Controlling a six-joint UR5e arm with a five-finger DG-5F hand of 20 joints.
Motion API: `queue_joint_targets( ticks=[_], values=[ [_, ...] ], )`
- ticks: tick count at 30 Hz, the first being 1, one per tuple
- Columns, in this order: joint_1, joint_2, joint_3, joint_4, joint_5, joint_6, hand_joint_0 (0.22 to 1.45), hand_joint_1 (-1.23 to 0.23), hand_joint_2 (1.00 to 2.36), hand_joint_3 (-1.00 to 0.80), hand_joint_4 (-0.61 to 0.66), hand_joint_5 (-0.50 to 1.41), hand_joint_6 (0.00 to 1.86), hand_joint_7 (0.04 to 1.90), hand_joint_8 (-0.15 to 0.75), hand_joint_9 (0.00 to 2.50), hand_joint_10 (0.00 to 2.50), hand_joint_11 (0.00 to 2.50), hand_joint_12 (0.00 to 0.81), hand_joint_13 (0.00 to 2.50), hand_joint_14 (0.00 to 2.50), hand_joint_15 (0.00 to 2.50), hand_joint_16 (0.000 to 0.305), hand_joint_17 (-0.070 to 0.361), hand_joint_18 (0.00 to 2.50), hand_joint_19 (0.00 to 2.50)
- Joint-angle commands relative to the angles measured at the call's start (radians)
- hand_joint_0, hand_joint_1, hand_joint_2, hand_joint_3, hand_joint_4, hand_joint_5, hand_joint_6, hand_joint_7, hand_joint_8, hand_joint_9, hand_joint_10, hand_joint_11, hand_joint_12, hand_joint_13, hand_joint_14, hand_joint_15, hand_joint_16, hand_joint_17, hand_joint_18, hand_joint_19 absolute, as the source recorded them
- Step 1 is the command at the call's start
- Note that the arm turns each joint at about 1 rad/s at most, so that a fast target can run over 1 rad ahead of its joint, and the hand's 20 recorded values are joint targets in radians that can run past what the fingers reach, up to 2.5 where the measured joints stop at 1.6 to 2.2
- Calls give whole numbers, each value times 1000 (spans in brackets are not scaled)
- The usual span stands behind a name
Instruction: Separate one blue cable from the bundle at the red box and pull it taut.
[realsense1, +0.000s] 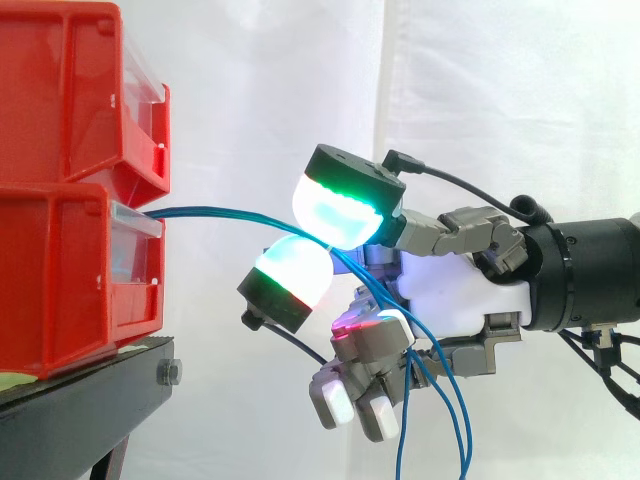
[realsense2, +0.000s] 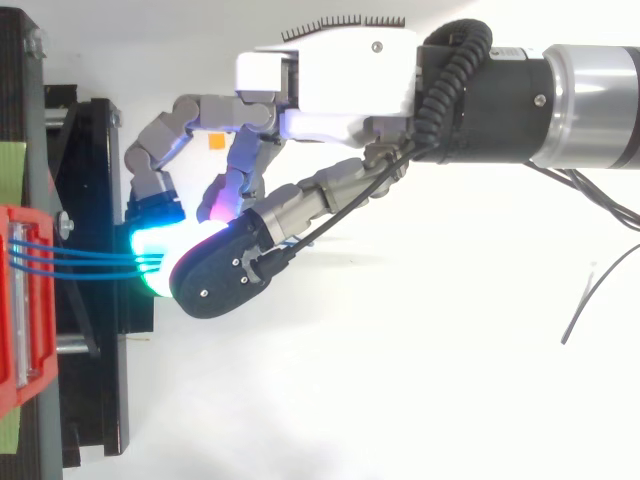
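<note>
Atop the black stand (realsense1: 90, 395), at its edge nearest the hand, two red bins stand stacked before the white curtain (realsense1: 500, 100). The upper red bin (realsense1: 70, 90) rests directly on the lower red bin (realsense1: 70, 280), and both fronts face the arm. What either bin holds inside cannot be made out.

The hand (realsense1: 450, 290) comes in level from the right edge of the side view, clear of both bins and the stand. Two of its pads (realsense1: 335, 215), glowing green and cyan, are closed together, one above and one below, clamped on the blue cables (realsense1: 230, 215). The remaining fingers are curled downward beneath the palm.

The blue cables emerge at the top front lip of the lower red bin, by its clear strip. From there their long axis runs almost horizontally away from the bin toward the arm, with a slight upward bow, into the pinch. In the top view three strands (realsense2: 85, 258) lie parallel and close together, straight across the gap between bin and pads. How many of them are actually clamped cannot be told. Past the pinch the strands turn down steeply, pass beside the curled fingers, spread apart and run off the lower edge of the side view.
</note>
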Motion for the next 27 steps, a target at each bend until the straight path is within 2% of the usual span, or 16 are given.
queue_joint_targets(
  ticks=[1, 6, 12, 16, 18, 19, 21, 27],
  values=[
    [1, 0, 1, 0, 0, 0, 527, -610, 1000, -500, -14, -147, 880, 1070, 295, 1244, 30, 1200, 384, 915, 26, 696, 49, 110, 897, 816],
    [2, 0, -1, 0, 0, 0, 460, -512, 1000, -500, 34, -139, 856, 1065, 332, 1272, 26, 1175, 416, 941, 25, 693, 56, 126, 954, 821],
    [2, 0, -1, 0, 0, 0, 435, -480, 1000, -500, 49, -135, 840, 1046, 340, 1279, 24, 1171, 435, 948, 22, 691, 59, 133, 976, 815],
    [2, 0, -1, 0, 0, 0, 449, -566, 1000, -500, 42, -134, 834, 1036, 336, 1274, 26, 1165, 428, 940, 23, 693, 58, 130, 960, 815],
    [2, 0, -2, 0, 0, 0, 490, -664, 1000, -500, 30, -135, 827, 1066, 313, 1265, 29, 1204, 408, 925, 25, 704, 54, 121, 923, 840],
    [2, 0, -2, 0, 0, 0, 501, -672, 1000, -500, 25, -135, 825, 1078, 308, 1262, 30, 1197, 403, 921, 26, 708, 53, 119, 915, 847],
    [2, 0, -2, 0, 0, 0, 616, -699, 1000, -500, -13, -129, 815, 1153, 285, 1261, 31, 1201, 379, 904, 27, 720, 47, 106, 868, 876],
    [2, 0, -2, 0, 0, 0, 624, -730, 1010, -353, -20, -138, 850, 1136, 290, 1260, 30, 1209, 386, 916, 27, 721, 48, 107, 889, 888]
  ],
)
